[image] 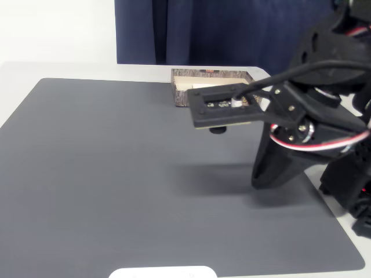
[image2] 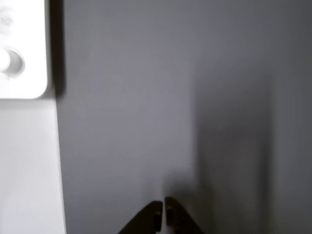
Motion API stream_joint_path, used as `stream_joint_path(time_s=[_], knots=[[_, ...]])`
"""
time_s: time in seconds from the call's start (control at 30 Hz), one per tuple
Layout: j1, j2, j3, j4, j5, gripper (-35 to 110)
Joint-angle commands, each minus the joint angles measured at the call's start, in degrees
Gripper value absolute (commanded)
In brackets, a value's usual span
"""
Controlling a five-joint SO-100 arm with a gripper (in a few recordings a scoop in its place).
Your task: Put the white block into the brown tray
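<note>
The brown tray (image: 184, 98) stands at the back of the dark mat, its bark-patterned side facing me and its pale inside partly hidden behind the arm's black camera plate. The white block is out of view. In the fixed view my gripper (image: 261, 178) hangs over the right part of the mat, in front of the tray, pointing down. The wrist view has the gripper (image2: 163, 217) at the bottom edge, its dark fingertips (image2: 171, 214) pressed nearly together with nothing between them, above bare grey mat.
A wide white rounded plate (image: 163, 272) lies at the mat's front edge; in the wrist view this white plate (image2: 22, 53) carries a round knob. The grey mat (image: 116, 174) covers most of the pale table (image: 23, 72). A dark blue curtain (image: 220, 29) hangs behind.
</note>
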Motion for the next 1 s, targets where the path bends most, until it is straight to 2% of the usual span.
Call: stream_joint_path(time_s=[0.0, 0.5, 0.77, 0.97], knots=[[-0.53, 9.05, 4.57, -1.14, 1.58, 0], [0.62, 29.62, 21.01, -6.33, -1.49, 0], [2.29, 30.41, 21.80, -5.89, -7.47, 0], [2.55, 30.41, 21.80, -1.58, -8.26, 0]])
